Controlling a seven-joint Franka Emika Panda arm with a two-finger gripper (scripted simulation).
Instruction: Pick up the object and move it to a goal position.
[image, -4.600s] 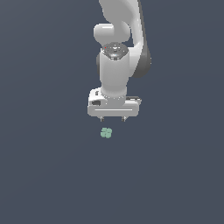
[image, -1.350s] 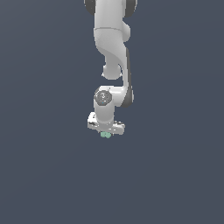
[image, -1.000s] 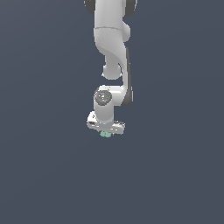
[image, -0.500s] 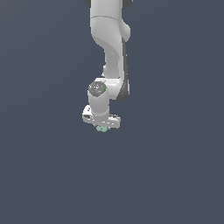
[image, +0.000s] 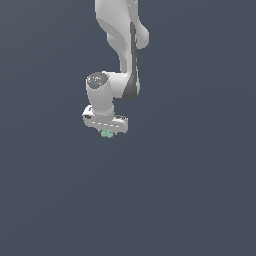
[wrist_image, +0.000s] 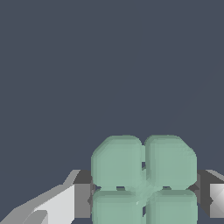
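The white, broad-bodied gripper (image: 106, 131) hung from the white arm (image: 120, 50), a little toward ten o'clock from the centre of the exterior view, over the plain dark grey-blue ground (image: 190, 190). Its jaws were closed on the small pale mint-green object of four rounded lobes (wrist_image: 143, 179), which showed just beneath the gripper body (image: 106, 134), with a grey finger (wrist_image: 82, 200) pressed against either side.

Mint lumpy object (wrist_image: 144, 179), gripped between fingers (wrist_image: 82, 200)
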